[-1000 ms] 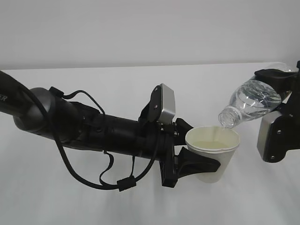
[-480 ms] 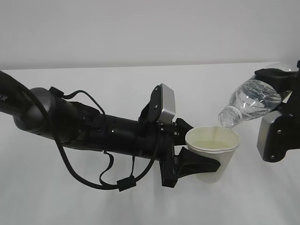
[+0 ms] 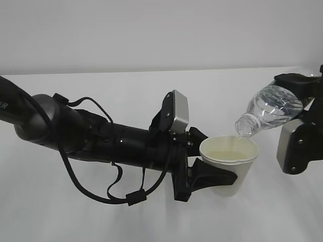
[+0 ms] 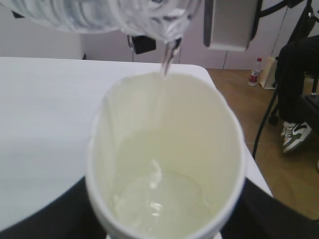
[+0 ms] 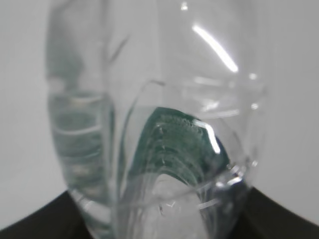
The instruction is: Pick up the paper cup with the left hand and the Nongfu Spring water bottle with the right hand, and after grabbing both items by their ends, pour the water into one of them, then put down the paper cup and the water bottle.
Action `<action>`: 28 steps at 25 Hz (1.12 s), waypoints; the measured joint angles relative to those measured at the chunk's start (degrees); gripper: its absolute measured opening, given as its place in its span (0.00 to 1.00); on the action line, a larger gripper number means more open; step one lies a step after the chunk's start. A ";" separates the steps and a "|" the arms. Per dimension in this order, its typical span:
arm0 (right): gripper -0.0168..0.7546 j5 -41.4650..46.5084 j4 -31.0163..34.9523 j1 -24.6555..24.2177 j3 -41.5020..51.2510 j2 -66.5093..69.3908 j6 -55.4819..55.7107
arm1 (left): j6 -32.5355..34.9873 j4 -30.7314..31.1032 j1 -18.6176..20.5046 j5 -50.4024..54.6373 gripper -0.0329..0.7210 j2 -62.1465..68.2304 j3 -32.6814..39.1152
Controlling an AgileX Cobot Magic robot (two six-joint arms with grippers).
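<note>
The left hand's black gripper point(image 3: 214, 174) clamps the small white paper cup point(image 3: 229, 164); at two o'clock, the right gripper point(image 3: 303, 108) grips the tilted clear ribbed bottle point(image 3: 270, 111), thin clear water point(image 4: 162, 89) streaming into the cup.

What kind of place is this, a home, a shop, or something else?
Probably a lab or office test room, not a home. A bare white table stands before a plain wall. The left wrist view shows a wood floor, a black chair with a seated person's sneaker, and a spare bottle on the floor.
</note>
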 joint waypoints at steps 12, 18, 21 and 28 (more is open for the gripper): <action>0.55 -0.02 0.00 0.00 0.00 0.00 -0.09 | 0.00 0.00 0.00 0.00 0.61 0.00 0.00; 0.55 -0.12 0.00 0.00 0.00 0.00 -0.09 | 0.00 0.00 0.00 0.00 0.61 0.00 0.00; 0.55 -0.24 -0.23 0.00 0.00 0.00 -0.09 | 0.00 0.00 0.00 0.00 0.61 0.00 0.00; 0.55 -0.24 -0.23 0.00 0.00 0.00 -0.09 | 0.00 0.00 0.00 0.00 0.61 0.00 0.00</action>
